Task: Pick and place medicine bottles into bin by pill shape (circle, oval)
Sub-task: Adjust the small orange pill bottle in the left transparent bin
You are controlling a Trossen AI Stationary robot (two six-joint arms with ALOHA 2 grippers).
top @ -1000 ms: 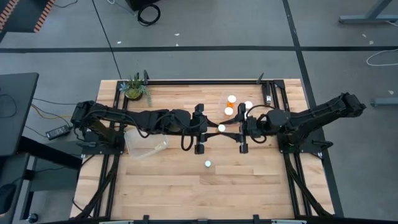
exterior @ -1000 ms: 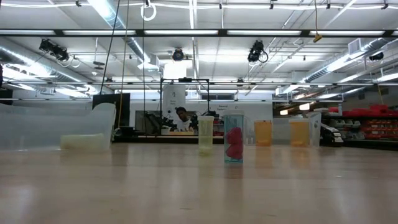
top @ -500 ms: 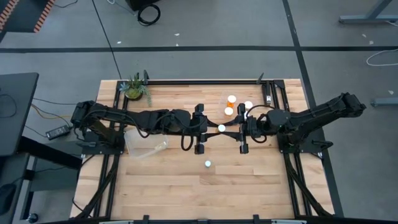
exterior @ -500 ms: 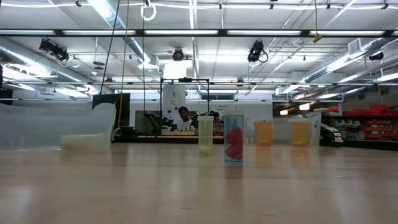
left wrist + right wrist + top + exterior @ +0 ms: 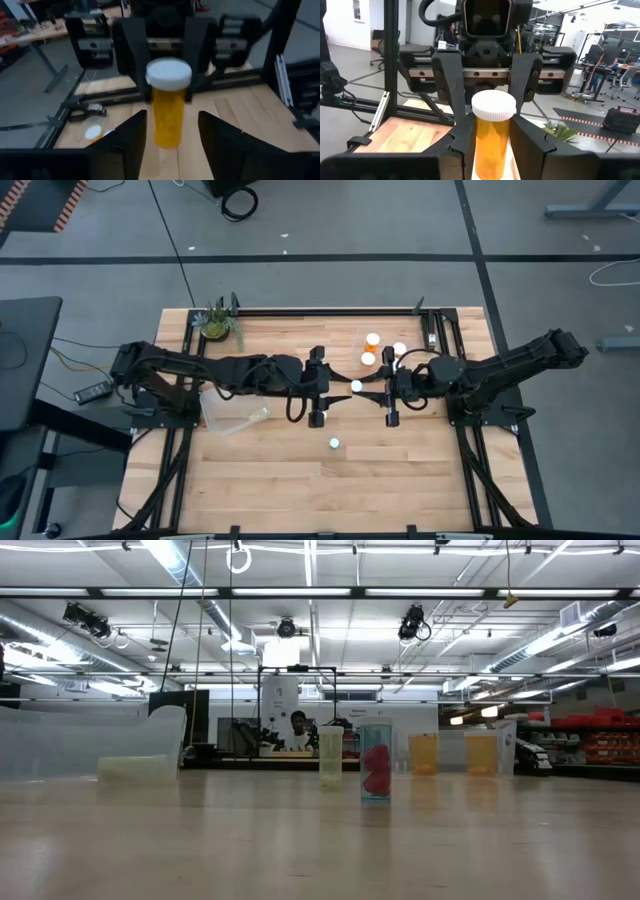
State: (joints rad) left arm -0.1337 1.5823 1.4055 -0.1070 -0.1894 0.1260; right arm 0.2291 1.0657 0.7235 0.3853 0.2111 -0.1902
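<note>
An orange medicine bottle (image 5: 356, 386) with a white cap (image 5: 168, 74) hangs upright in mid-air over the table's middle, between my two grippers, which face each other. My right gripper (image 5: 492, 145) is shut on it. My left gripper (image 5: 172, 135) is open, with one finger on either side of the bottle's lower body and a gap on both sides. Other bottles stand on the wooden table: four at the far right (image 5: 372, 340) and two small clear ones (image 5: 333, 444) nearer the front. My right gripper pinches the bottle's orange body (image 5: 481, 145) between its two fingers, below the white cap. The fingers (image 5: 141, 75) come in level from the table's right side. The bottle stands upright in the hold, lifted clear of the table.
A clear plastic bin (image 5: 232, 412) lies on the table under my left arm, and it also shows at the left of the low view (image 5: 90, 745). A small potted plant (image 5: 217, 322) sits at the far left corner. A person sits in the room beyond (image 5: 297, 728).
</note>
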